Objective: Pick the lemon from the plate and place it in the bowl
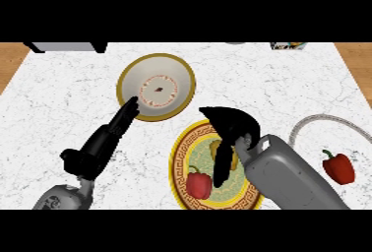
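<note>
A yellow lemon (216,147) lies on the gold-rimmed patterned plate (179,162) at the lower centre, next to a red pepper (198,185). My right hand (230,124) hangs over the plate's far part. Its fingers (208,112) point up-left past the rim, and its thumb (222,170) stretches straight down across the lemon, hiding the lemon's middle. The fingers are not wrapped round the lemon. The white bowl (131,74) with a gold rim stands further back, left of centre. My left hand (120,124) is open, its straight fingers touching the bowl's near-left rim.
A second red pepper (338,167) lies on the counter at the right, below a grey curved rim (324,118). A grey appliance (65,47) sits at the back left corner and a small item (288,46) at the back right.
</note>
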Motion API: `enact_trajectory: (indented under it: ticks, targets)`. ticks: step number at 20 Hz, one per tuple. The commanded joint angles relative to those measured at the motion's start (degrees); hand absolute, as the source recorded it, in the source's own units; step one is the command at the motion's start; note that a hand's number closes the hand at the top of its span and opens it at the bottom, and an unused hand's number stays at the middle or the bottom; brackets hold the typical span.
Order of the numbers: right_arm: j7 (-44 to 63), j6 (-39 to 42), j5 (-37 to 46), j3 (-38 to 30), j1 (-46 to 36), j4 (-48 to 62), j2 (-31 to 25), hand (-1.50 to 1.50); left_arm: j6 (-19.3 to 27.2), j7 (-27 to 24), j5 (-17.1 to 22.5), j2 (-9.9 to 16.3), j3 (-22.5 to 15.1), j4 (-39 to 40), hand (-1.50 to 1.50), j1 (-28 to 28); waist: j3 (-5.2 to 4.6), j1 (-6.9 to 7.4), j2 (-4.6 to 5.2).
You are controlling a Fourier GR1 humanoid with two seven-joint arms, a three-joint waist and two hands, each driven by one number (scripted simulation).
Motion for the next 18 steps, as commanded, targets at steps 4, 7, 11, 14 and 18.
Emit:
enact_trajectory:
  ticks: [4, 7, 11, 14, 18]
  targets:
    - [5.41, -0.39, 8.05, 3.26, 3.66, -3.38, 0.02, -1.50, -0.75, -0.06, -0.77, -1.24, 0.93, 0.08, 0.00, 1.62, 0.03, -0.10, 0.06]
    - [4.23, -0.35, 11.71, 4.24, 5.50, -6.08, 0.54, -1.50, -1.08, -0.18, -2.12, -2.38, 1.51, 1.86, 0.00, -0.62, 0.03, -0.29, 0.09]
    - [3.76, -1.51, 17.53, 5.24, 5.03, -3.29, 1.83, -1.50, 0.01, 1.55, -3.78, -3.50, 0.06, -1.09, 0.00, 0.65, 0.03, 0.02, 0.11]
    - [2.16, -2.67, 21.54, 6.14, 9.27, -4.28, 1.38, -1.50, -3.43, 1.88, -0.61, -2.03, 3.32, -1.09, 0.00, 0.73, 0.04, -0.05, 0.10]
    - [0.38, 0.07, 22.96, 2.00, 9.46, -3.33, 1.85, -1.50, -3.18, 1.07, -4.19, -4.19, 1.83, -0.13, 0.00, 0.23, 0.04, -0.06, 0.10]
